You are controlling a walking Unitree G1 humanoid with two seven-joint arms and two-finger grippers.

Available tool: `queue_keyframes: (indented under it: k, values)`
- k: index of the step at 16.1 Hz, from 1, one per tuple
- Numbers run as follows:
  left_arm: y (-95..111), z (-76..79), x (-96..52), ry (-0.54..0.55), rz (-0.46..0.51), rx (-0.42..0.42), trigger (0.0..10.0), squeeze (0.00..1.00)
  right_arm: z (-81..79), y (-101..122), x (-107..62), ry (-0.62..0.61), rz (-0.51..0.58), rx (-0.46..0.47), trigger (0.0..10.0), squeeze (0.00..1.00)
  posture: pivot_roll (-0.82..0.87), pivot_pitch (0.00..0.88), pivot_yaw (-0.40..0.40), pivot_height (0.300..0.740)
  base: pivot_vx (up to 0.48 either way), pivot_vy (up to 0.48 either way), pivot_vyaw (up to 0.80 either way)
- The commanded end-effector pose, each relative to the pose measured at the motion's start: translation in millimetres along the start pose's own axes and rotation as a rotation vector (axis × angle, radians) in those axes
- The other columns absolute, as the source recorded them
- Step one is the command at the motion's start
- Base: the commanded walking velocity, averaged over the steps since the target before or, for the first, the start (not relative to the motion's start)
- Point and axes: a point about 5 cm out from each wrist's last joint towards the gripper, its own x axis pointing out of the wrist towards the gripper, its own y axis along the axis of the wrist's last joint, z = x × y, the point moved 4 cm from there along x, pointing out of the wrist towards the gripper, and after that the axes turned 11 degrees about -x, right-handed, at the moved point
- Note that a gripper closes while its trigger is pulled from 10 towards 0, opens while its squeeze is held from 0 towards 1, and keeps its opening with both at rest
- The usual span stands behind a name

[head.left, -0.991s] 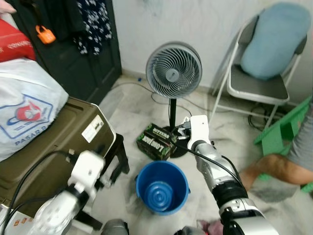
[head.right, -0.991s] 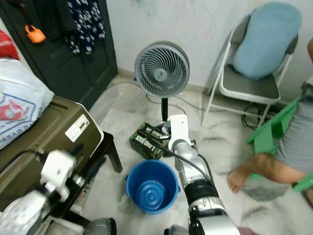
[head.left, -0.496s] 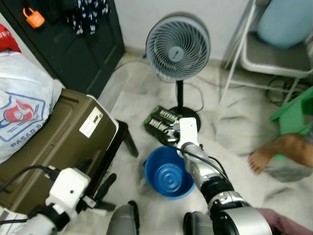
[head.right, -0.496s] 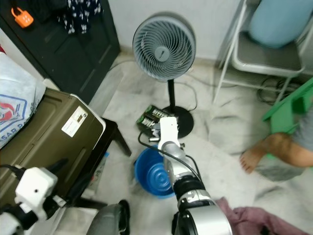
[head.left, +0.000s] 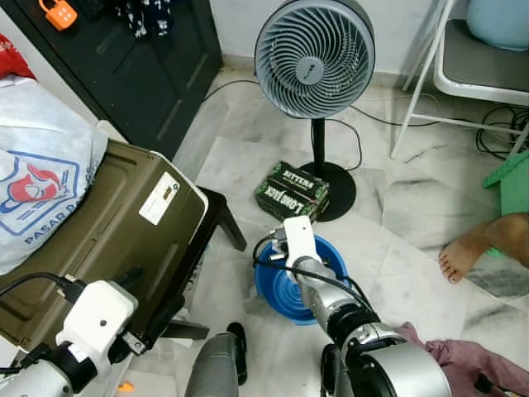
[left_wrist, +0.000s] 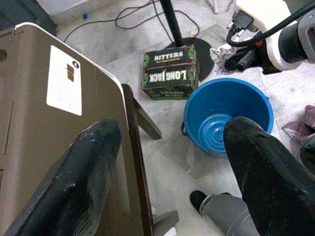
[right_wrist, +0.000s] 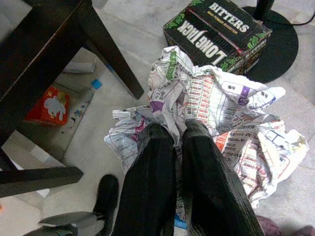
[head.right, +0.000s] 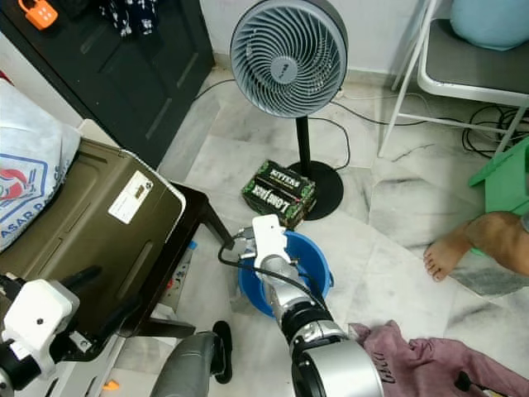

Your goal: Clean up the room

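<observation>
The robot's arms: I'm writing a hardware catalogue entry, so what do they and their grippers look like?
Both arms are silver metal with black joint rings, ending in white boxy wrist housings fed by black cables. The right gripper and left gripper each have two long, thick black fingers, scuffed grey on the left gripper.

The head's two eye views look steeply down on the round blue plastic bucket (head.left: 299, 285) from above, while the left wrist view faces it from nearer and the right wrist view, close over crumpled printed newspaper (right_wrist: 216, 108), shares the green-and-black cardboard box (right_wrist: 216, 30).
</observation>
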Motion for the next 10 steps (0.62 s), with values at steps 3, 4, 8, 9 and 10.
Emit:
queue_keyframes:
  k: [3, 4, 8, 9, 10]
  values:
    - [-1, -0.1, -2.9, 0.003, -0.020, 0.003, 10.0, 0.00, 1.3, -1, -0.6, -0.048, -0.003, -0.003, 10.0, 0.00, 0.29, 0.305, 0.136, 0.740, 0.000, 0.000, 0.00]
    - [-1, 1.4, -2.8, -0.005, -0.020, 0.008, 10.0, 0.00, 15.2, 2, -0.2, -0.106, 0.008, 0.013, 10.0, 0.00, 0.29, 0.304, 0.134, 0.740, 0.000, 0.000, 0.00]
    - [-2, -0.9, 0.3, -0.001, -0.020, 0.006, 10.0, 0.00, 39.4, -5, -0.5, -0.173, -0.004, 0.064, 10.0, 0.00, 0.28, 0.297, 0.134, 0.740, 0.000, 0.000, 0.00]
    - [-2, -0.8, 1.6, -0.003, -0.017, 0.007, 10.0, 0.00, 38.4, 0, -0.1, -0.168, 0.016, 0.048, 10.0, 0.00, 0.28, 0.295, 0.135, 0.740, 0.000, 0.000, 0.00]
    - [-2, -1.3, 2.2, -0.003, -0.016, 0.008, 10.0, 0.00, 36.8, 1, 0.0, -0.159, 0.027, 0.055, 10.0, 0.52, 0.28, 0.292, 0.135, 0.740, 0.000, 0.000, 0.00]
